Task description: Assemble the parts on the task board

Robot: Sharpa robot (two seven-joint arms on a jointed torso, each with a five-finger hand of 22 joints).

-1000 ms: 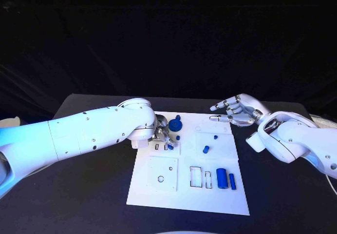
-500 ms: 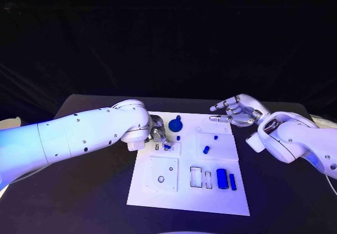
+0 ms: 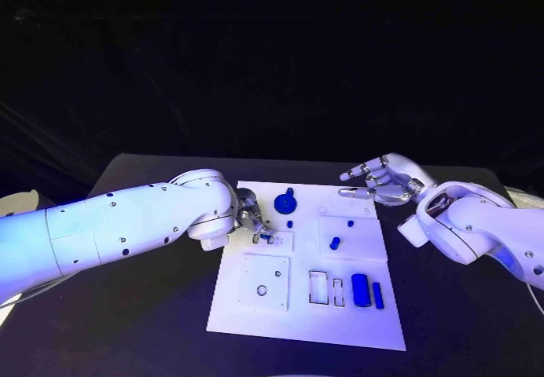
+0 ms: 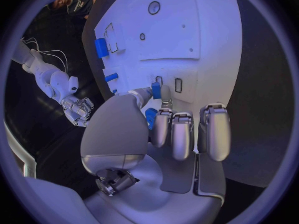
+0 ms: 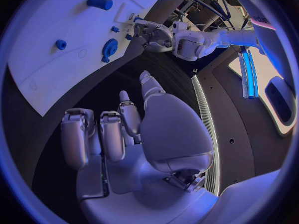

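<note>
From where I stood, the job looked barely under way. The task board (image 3: 297, 314) lay flat in the middle of the black table (image 3: 136, 314), and most of the blue parts were loose on it: a thick blue cylinder (image 3: 359, 289) and a thin blue bar (image 3: 376, 294) lay side by side near the board's right edge, just beside two empty rectangular slots (image 3: 326, 287), and a square plate with a round hole (image 3: 264, 281) sat with nothing in it. Further back, a blue gear-like disc (image 3: 284, 203) rested near the far edge, and a short blue peg (image 3: 333, 242) with a tiny blue stud (image 3: 349, 225) beyond it sat on the right-hand raised block, whether seated or merely lying I could not tell. The left hand (image 4: 163, 129) was down at the board's left side, its fingers curled over, with a small blue piece (image 4: 156, 90) pinched at its fingertips right over a pair of little slots, so I judged it was placing that piece. The right hand (image 3: 384, 181) hung above the board's far right corner, fingers loosely spread and holding nothing. By my reckoning, nearly every part remained to be fitted.
</note>
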